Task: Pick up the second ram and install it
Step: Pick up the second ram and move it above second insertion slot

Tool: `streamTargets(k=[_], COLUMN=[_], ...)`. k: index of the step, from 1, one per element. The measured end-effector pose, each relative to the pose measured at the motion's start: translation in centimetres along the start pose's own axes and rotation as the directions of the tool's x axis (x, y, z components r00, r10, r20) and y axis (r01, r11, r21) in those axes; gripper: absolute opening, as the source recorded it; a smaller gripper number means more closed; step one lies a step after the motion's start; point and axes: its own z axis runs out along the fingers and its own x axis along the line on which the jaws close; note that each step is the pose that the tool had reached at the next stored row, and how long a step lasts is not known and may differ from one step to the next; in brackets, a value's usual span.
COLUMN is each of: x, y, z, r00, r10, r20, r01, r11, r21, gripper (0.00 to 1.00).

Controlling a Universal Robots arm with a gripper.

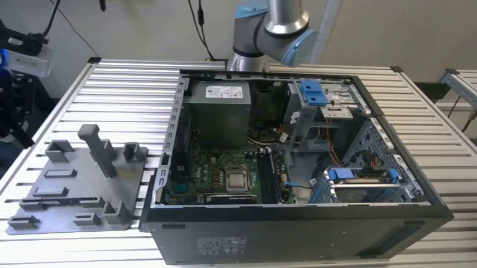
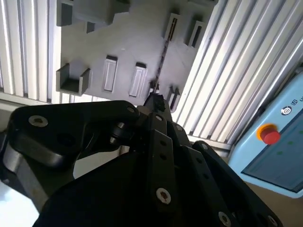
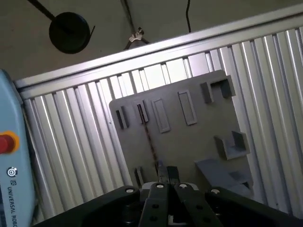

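Observation:
The second ram (image 3: 147, 137) stands on edge in the grey pegged tray (image 3: 189, 142), so it shows as a thin dark line between two slots. In the second wrist view the same ram (image 2: 163, 52) runs across the tray (image 2: 128, 42). My gripper (image 3: 167, 172) hangs well above the tray, over the near end of the stick and not touching it. Its black fingertips are pressed together with nothing between them, which also shows in the second wrist view (image 2: 156, 100). In the exterior view the tray (image 1: 75, 190) lies at the exterior view's left of the open computer case (image 1: 171, 139).
The case holds a motherboard (image 1: 223, 173), a grey power supply box (image 1: 216, 111) and blue drive brackets (image 1: 313, 92). The arm's base (image 1: 261, 33) stands behind the case. A pale blue pendant with a red button (image 2: 269, 134) lies beyond the slatted table's edge.

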Motion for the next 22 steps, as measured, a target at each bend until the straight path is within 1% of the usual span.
streamTargets(k=[3,6,11,15,16,17,22], x=[0.01,0.03,0.06,0.08,0.08,0.09,0.12], y=[0.03,0.12,0.19,0.20,0.20,0.20,0.19], z=[0.16,0.35,0.66,0.91,0.99,1.06,1.24], r00=[0.9989,0.9961,0.9890,0.9804,0.9784,0.9772,0.9759], r10=[-0.047,-0.088,-0.148,-0.197,-0.207,-0.212,-0.218], r20=[-0.0003,-0.0007,-0.0011,-0.0014,-0.0013,-0.0014,-0.0015], r01=[0.047,0.088,0.148,0.197,0.207,0.212,0.218], r11=[0.9989,0.9961,0.9890,0.9804,0.9784,0.9772,0.9759], r21=[-0.0003,-0.0005,-0.0009,-0.0012,-0.0011,-0.0012,-0.0014], gripper=[0.11,0.11,0.11,0.11,0.11,0.11,0.11])
